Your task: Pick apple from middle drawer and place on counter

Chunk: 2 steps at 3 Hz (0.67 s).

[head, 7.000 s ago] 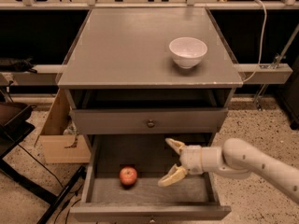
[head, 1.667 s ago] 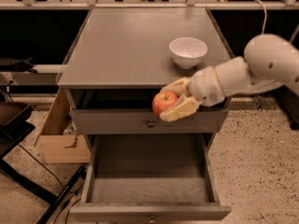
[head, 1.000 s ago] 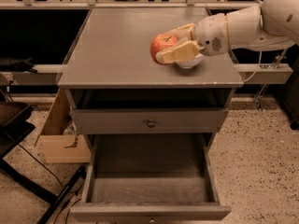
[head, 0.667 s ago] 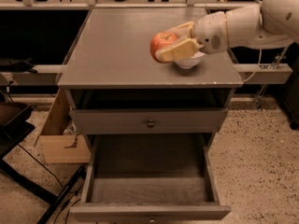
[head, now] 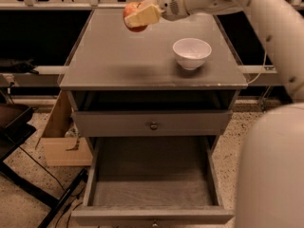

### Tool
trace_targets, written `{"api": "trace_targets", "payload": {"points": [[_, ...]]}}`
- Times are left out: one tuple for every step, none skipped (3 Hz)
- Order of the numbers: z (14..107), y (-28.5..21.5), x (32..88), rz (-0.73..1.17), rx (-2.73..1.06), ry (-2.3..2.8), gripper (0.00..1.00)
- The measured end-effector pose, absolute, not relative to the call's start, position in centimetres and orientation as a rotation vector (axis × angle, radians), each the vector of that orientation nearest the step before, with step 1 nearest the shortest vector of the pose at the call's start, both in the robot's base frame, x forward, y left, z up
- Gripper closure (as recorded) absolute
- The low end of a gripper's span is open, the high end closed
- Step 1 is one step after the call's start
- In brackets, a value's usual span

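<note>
My gripper is shut on the red apple and holds it in the air above the far left part of the counter. The white arm reaches in from the upper right. The middle drawer stands pulled open below, and its grey floor is bare. Its front edge with a knob shows at the bottom of the view.
A white bowl stands on the right side of the counter. A slightly open drawer with a brass knob sits above the wide-open drawer. A cardboard box is on the floor at the left. The robot's white body fills the right foreground.
The apple was lifted out of the middle drawer and carried up over the counter. In the last second my gripper has moved it left and farther back, away from the bowl.
</note>
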State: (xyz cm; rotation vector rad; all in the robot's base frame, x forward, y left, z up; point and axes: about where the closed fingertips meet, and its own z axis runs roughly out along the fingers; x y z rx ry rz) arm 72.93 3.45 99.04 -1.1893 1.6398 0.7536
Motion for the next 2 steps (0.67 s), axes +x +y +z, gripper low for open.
{"api": "trace_targets", "payload": {"points": [[98.4, 7.7, 80.1, 0.710, -1.075, 1.752, 1.00], [95.1, 8.9, 84.8, 0.657, -0.990, 1.882, 1.00]]}}
